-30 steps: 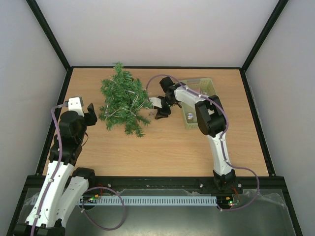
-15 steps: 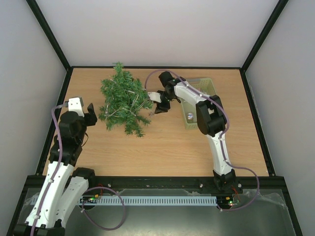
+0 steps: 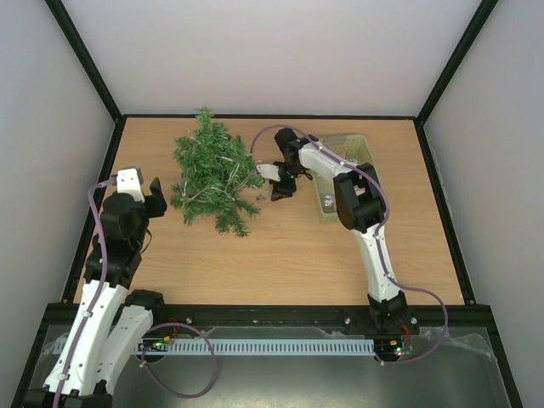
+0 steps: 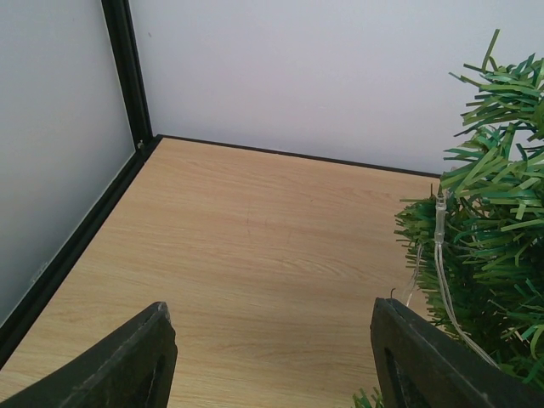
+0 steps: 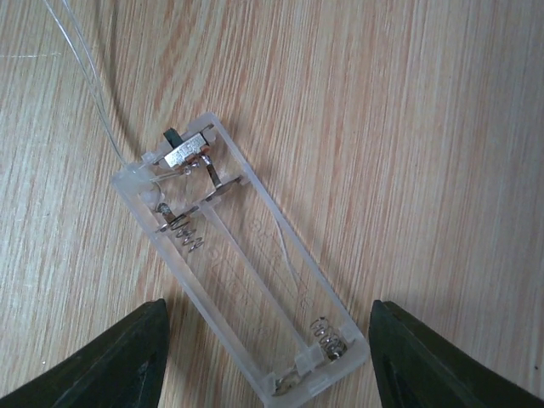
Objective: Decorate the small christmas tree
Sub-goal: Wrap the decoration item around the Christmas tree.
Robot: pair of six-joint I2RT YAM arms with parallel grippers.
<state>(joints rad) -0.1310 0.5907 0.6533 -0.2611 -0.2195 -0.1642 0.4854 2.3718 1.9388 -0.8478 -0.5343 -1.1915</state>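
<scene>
The small christmas tree [image 3: 212,174] lies on its side on the wooden table at the back left, with a thin clear light wire [image 4: 439,229] running through its branches. The wire ends in a clear, empty battery box [image 5: 242,259] lying flat on the table just right of the tree [image 3: 270,172]. My right gripper [image 3: 281,184] hovers over the box, open; in the right wrist view [image 5: 268,357] its jaws stand either side of the box without touching it. My left gripper [image 3: 154,197] is open and empty, left of the tree [image 4: 493,238].
A pale green basket [image 3: 355,146] stands right of the right gripper, with a silver ball [image 3: 328,201] at its near end. The black frame and white walls enclose the table; the left wall edge [image 4: 127,76] is near the left gripper.
The right gripper swung up toward the tree, then came back a little. The battery box shifted slightly with it. The left arm has not moved.
</scene>
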